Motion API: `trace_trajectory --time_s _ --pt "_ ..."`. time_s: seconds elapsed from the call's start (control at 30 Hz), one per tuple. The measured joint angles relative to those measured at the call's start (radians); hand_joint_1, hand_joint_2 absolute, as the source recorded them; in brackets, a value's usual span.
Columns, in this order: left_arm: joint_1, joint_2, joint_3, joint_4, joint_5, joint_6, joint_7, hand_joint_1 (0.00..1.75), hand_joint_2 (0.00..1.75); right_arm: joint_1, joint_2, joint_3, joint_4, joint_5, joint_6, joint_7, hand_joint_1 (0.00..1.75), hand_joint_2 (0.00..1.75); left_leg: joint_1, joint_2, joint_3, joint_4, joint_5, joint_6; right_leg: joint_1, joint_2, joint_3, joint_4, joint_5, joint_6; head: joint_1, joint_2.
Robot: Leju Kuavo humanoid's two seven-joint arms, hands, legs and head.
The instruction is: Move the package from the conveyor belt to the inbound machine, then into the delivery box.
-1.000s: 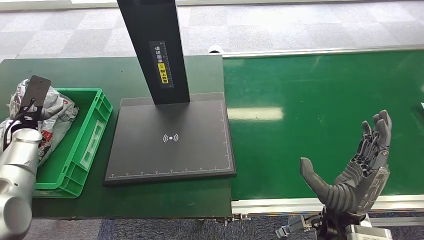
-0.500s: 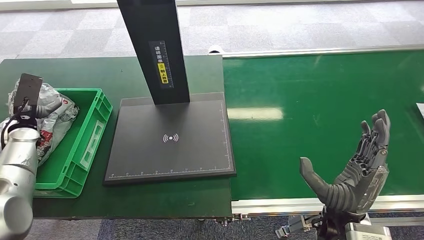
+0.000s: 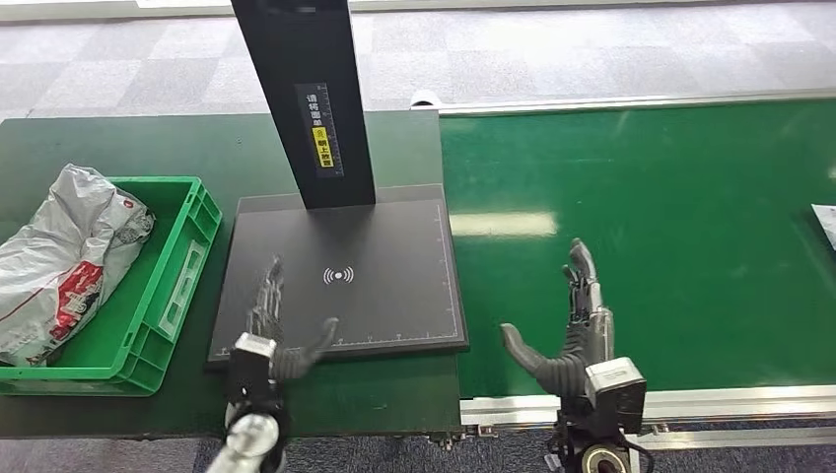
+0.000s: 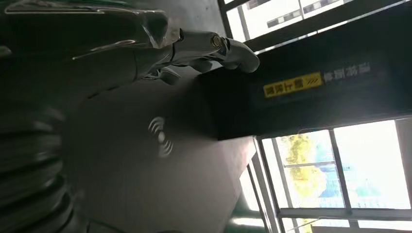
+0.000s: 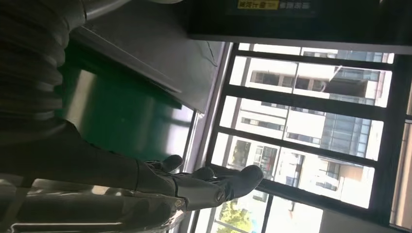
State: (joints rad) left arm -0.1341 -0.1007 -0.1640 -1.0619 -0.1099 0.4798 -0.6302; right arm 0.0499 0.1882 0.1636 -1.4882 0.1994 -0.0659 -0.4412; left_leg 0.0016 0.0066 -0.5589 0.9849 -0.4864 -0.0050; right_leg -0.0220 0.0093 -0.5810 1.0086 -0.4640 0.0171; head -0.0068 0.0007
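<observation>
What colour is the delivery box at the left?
Bright green delivery box, seen best in the head view.

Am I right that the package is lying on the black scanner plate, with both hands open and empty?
Not quite. The package lies in the green bin, not on the scanner plate, as the head view shows. Left hand and right hand are open and empty.
</observation>
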Motion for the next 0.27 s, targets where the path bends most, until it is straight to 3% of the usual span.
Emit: trace_trajectory --time_s 0.07,0.13,0.27 --pt "0.053 -0.022 -0.14 -0.004 0.102 0.056 -0.039 0.0 1.75 0.009 0.003 0.027 0.069 0.01 -0.021 -0.034 0.0 1.75 0.0 -0.001 0.0 0.0 -0.001 0.001 0.0 -0.001 0.0 0.0 -0.001 0.001 0.0 0.0" --pt "0.078 -0.029 -0.225 -0.006 0.193 0.026 -0.062 0.0 1.75 0.014 0.002 0.052 0.132 0.013 -0.04 -0.065 0.0 1.75 0.001 -0.002 -0.001 0.0 -0.001 0.001 0.001 -0.003 0.0 0.0 -0.002 0.0 -0.001 0.0" --pt "0.084 -0.02 -0.276 -0.018 0.258 -0.036 -0.069 0.0 1.75 0.018 -0.009 0.077 0.226 0.007 -0.075 -0.106 0.0 1.75 0.003 -0.003 -0.001 0.0 -0.001 0.001 0.003 -0.004 0.001 0.0 -0.002 0.0 -0.001 0.0"
